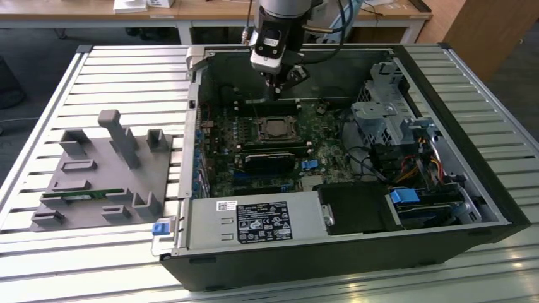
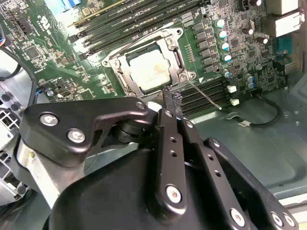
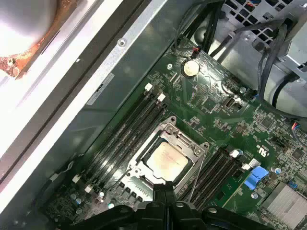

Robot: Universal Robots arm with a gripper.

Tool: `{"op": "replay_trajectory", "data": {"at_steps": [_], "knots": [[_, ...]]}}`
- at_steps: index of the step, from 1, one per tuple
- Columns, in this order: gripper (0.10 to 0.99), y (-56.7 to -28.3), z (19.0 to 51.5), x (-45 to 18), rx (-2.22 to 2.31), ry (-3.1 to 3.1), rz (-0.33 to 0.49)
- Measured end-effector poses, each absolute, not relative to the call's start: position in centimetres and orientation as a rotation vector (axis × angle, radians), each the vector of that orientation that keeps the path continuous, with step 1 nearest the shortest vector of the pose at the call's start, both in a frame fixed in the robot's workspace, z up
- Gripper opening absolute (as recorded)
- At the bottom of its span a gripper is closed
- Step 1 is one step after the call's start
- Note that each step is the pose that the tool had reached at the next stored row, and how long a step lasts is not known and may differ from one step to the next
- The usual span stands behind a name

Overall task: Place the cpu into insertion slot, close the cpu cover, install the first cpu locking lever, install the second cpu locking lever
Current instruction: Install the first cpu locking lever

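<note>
Silver slatted metal table [image 1: 126,63], carrying all the items below. Black open-sided computer case [image 1: 471,158], lying on the table towards the exterior view's right. Grey moulded fixture block with upright posts [image 1: 93,183], on the exterior view's left, apart from the case. Green motherboard [image 1: 329,126], flat inside the case. Black two-fingered gripper [image 2: 171,98], fingers drawn together and holding nothing, tips down just beyond the far edge of the socket; whether they touch it cannot be told. Square black insertion slot [image 2: 144,48], mid-board between memory slots. Thin silvery cpu cover [image 2: 122,76], lying down over the slot. Pale silvery square cpu [image 2: 149,71], seated in the slot, showing through the cover's window. Thin metal lever rod [image 2: 204,95], angling out from the socket's corner.
</note>
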State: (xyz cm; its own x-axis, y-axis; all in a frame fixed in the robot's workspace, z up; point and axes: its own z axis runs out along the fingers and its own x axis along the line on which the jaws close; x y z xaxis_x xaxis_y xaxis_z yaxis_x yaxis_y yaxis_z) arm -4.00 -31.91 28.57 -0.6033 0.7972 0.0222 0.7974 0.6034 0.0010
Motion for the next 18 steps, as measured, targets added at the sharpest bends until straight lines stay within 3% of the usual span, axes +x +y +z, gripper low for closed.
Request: {"op": "replay_trajectory", "data": {"at_steps": [18], "knots": [[0.106,-31.91,28.57,-4.05,-1.274,-2.851,-0.016]]}}
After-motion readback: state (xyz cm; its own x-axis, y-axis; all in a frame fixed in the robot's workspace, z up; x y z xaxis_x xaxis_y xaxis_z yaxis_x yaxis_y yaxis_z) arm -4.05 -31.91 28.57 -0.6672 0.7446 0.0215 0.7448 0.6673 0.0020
